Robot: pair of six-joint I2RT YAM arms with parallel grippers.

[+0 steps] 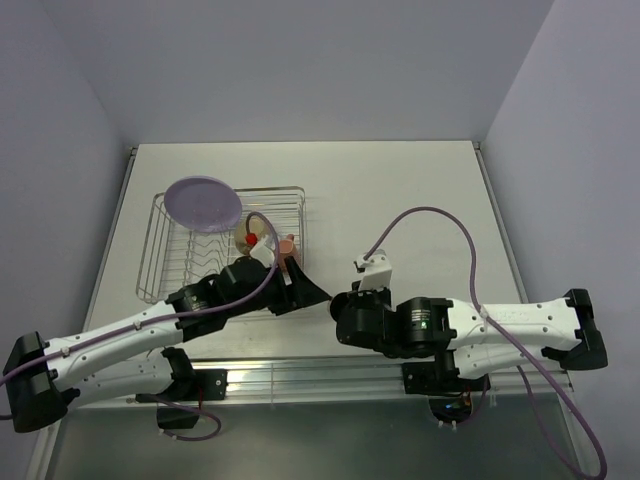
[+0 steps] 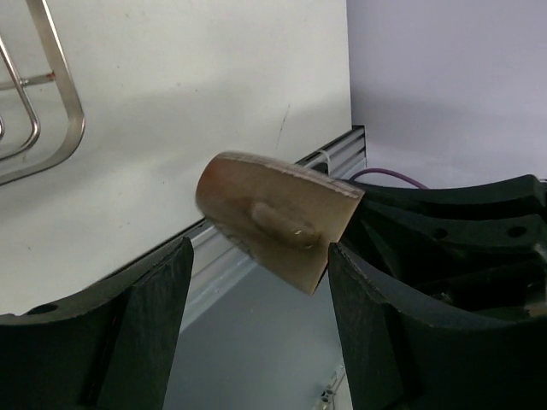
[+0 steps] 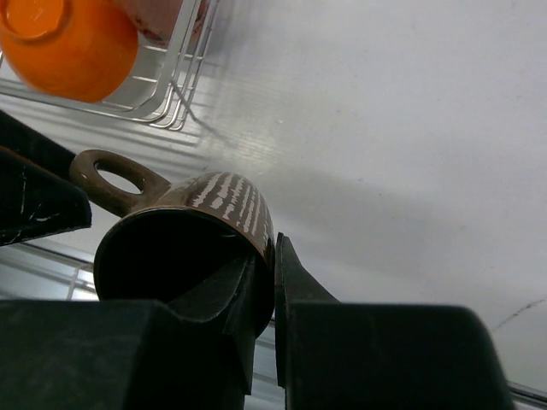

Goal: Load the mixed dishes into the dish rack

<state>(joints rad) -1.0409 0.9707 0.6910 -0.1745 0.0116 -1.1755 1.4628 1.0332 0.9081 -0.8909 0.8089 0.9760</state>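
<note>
My right gripper is shut on the wall of the small dark cup, one finger inside it, with its handle pointing left. In the left wrist view the cup hangs just ahead of my open left gripper, between the fingers and clear of both pads. In the top view the two grippers meet at the table's near edge, the left and the right. The dish rack holds the lilac plate on edge, the orange bowl and the pink cup. The beige bowl is partly hidden behind my left arm.
The rack's near right corner lies just left of the grippers. The aluminium rail runs along the table's near edge beneath them. The white table stretches right of the rack, and a purple cable loops above the right arm.
</note>
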